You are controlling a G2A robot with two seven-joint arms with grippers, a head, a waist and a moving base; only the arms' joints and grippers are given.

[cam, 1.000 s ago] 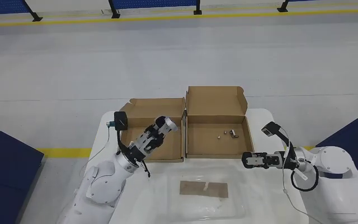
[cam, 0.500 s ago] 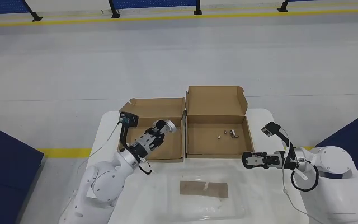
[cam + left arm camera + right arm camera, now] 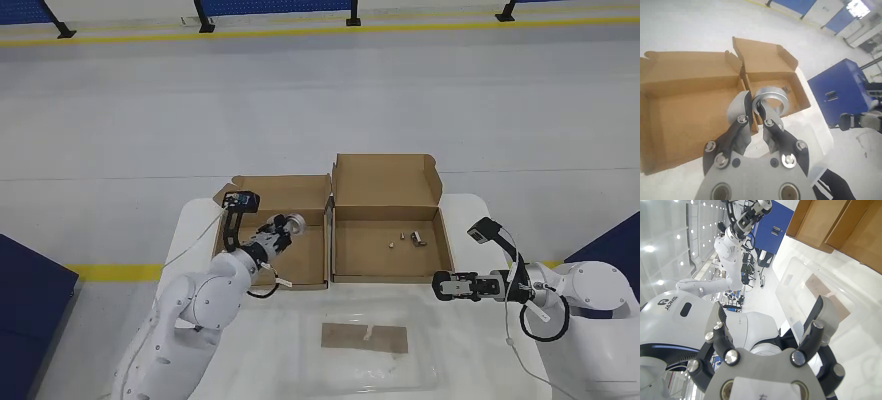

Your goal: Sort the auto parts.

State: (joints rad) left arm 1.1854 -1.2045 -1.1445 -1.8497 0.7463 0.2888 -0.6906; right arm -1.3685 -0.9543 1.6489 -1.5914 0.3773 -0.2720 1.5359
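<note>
Left wrist view: your left gripper (image 3: 753, 103) is clamped on the wall of a silver metal ring (image 3: 772, 98), with one finger through the bore and the other on the outer face. The ring sits right at the fingertips, sticking out ahead and to one side of them, above the seam where two cardboard boxes meet. The left box (image 3: 687, 113) lies below the gripper. The right box (image 3: 799, 90) is just past the ring, with a few small parts (image 3: 785, 88) on its floor.

My read: the ring looks like machined metal, so it's rigid, not fragile, and probably heavy for its size and slick. Only a short stretch of wall is pinched, so it could swivel or slip. Keep the squeeze firm, skip jerks, release low. Through the bore is the sensible hold, since the outer face looks too smooth.

Your right gripper (image 3: 768, 303) is spread wide with nothing in it, beside a clear tray (image 3: 791, 275) on the counter (image 3: 857, 332).
</note>
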